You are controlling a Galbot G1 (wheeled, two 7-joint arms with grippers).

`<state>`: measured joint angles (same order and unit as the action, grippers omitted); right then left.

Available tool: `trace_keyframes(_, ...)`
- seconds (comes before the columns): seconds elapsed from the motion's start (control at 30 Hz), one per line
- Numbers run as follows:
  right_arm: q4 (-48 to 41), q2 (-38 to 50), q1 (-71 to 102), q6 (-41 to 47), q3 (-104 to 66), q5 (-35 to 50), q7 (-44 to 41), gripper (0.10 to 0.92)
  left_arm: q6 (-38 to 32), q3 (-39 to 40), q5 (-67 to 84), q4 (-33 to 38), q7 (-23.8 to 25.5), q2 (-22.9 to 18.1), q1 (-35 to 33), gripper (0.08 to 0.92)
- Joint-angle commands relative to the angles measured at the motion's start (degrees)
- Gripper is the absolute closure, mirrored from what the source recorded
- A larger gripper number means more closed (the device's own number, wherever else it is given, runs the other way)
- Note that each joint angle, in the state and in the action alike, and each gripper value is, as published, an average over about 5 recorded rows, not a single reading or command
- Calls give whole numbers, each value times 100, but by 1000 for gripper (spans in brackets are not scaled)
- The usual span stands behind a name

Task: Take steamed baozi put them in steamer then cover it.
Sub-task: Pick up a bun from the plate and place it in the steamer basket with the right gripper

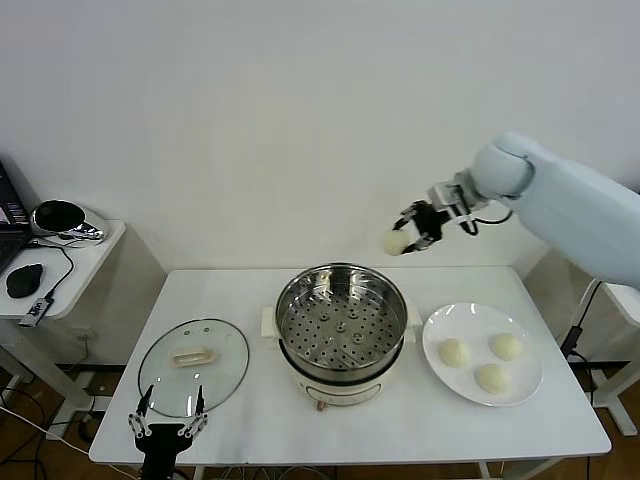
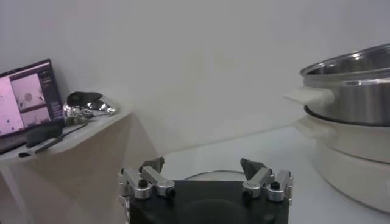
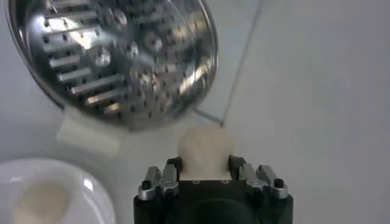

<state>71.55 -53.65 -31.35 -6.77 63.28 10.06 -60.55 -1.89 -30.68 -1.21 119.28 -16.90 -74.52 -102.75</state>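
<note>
Round baozi (image 1: 394,241), no long axis

Between my right gripper's fingers (image 1: 408,238) sits one smooth cream-white baozi (image 1: 395,241), lifted above the far right rim of the empty, shiny perforated steamer (image 1: 341,318). Three more baozi (image 1: 455,352) lie below, right of the steamer. The glass cover (image 1: 193,364) lies flat just ahead of my left gripper (image 1: 167,424).

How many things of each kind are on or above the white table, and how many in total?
Steamed baozi: 4 (one held, three on the plate)
Steamer: 1
Cover: 1
Plate: 1
Total: 7
</note>
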Motion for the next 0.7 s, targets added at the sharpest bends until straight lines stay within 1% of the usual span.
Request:
trace_keyframes(0.03, 96, -1218, -457, -913, 1025, -123, 125, 525, 6, -72, 39, -22, 7, -46, 24, 177)
trace_keyframes(0.2, -259, -1536, -208, -1721, 1158, -1127, 238, 524, 14, -93, 31, -8, 15, -100, 30, 177)
trace_keyframes(0.47, -514, -1651, 165, -2500, 1092, -2408, 525, 524, 21, -128, 34, -29, 16, -144, 45, 177)
trace_keyframes(0.7, -774, -1673, 392, -2751, 970, -2989, 687, 525, 26, -141, 40, -31, 17, -152, 73, 177)
